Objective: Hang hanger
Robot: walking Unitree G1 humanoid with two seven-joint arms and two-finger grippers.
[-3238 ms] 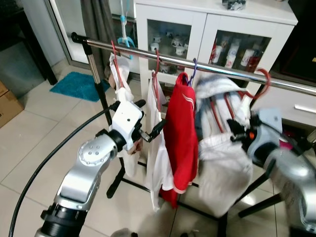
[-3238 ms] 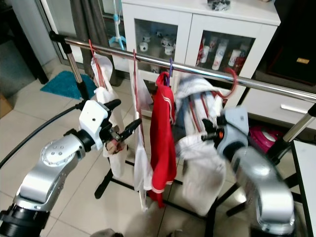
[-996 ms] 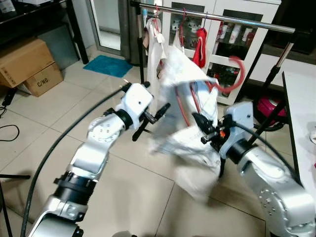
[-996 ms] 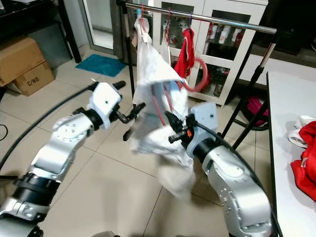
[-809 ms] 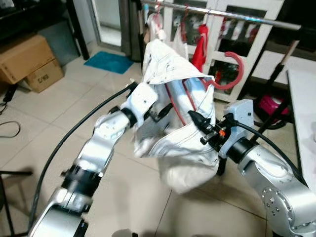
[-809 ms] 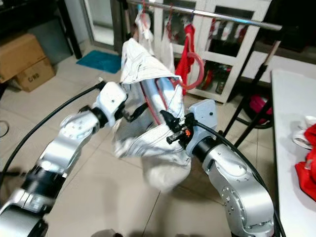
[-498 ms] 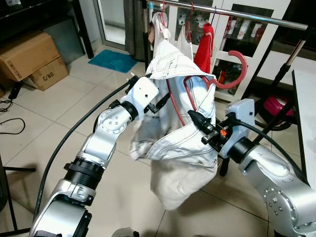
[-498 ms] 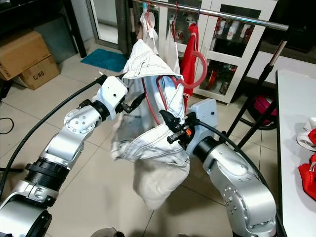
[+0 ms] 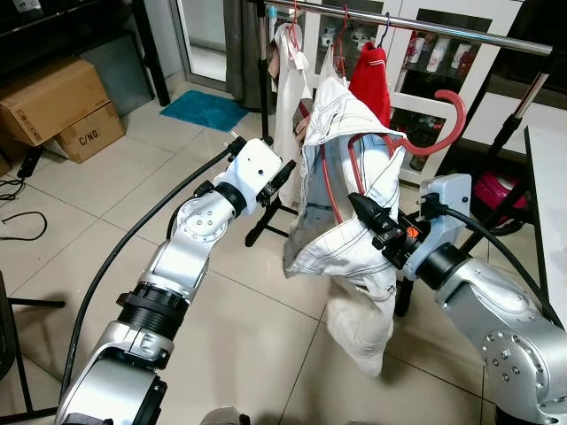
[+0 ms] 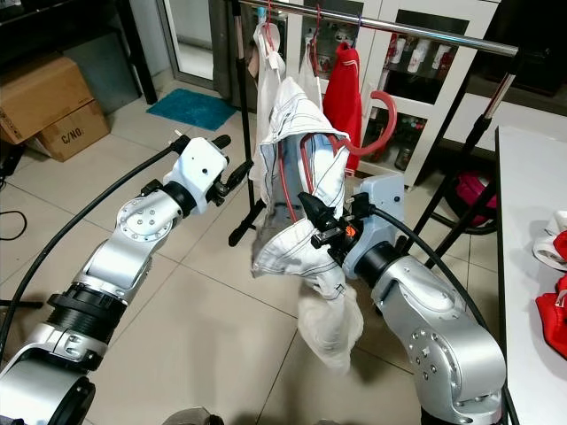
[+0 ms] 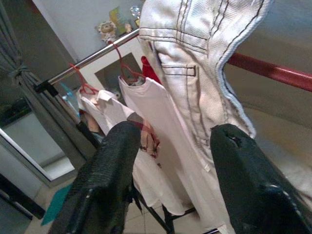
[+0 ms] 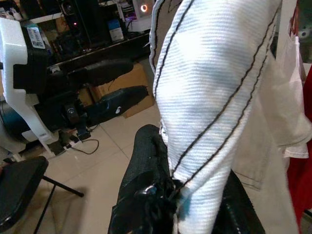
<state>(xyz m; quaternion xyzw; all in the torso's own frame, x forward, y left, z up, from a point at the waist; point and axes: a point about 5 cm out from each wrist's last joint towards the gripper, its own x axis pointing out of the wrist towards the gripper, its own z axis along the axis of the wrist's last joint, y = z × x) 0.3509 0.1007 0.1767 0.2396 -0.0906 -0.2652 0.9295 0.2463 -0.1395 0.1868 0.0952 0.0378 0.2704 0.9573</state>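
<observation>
A white garment with dark stitching (image 9: 344,168) hangs on a red hanger (image 9: 440,121), whose hook points right, below and in front of the steel rail (image 9: 443,31). My right gripper (image 9: 374,225) is shut on the hanger through the garment's lower middle; the right wrist view shows white cloth (image 12: 214,92) pinched at the fingers (image 12: 146,180). Just left of the garment, my left gripper (image 9: 276,180) stands open and apart from it. Between its fingers (image 11: 105,180) the left wrist view shows the garment (image 11: 204,73) a little way off.
Two white shirts (image 9: 288,80) and a red top (image 9: 368,80) hang on the rail in front of a white glass-door cabinet (image 9: 478,62). Cardboard boxes (image 9: 53,106) and a blue mat (image 9: 205,109) lie left. A white table (image 10: 532,266) stands at the right edge.
The left gripper is still open and empty. The garment has swung right and upright and still hangs from the right gripper alone, with its lower part dropped down.
</observation>
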